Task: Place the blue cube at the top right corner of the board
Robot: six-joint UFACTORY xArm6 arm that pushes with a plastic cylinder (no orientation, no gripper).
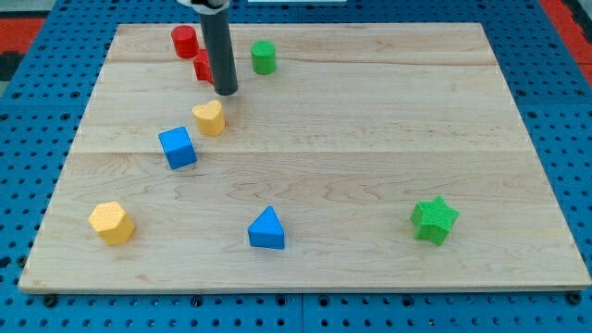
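No claw here, just my tip point(227, 92) up by the small yellow heart-shaped block point(210, 117); small blue plastic cube point(178, 147) sits left-centre on the wooden worktop point(370, 120), looks light, rigid, slidey, so push its lower-left face.

It looked like a robotics lab bench: a pale wooden board point(370, 139) lay on a blue perforated tabletop point(28, 157), carrying small coloured test blocks.
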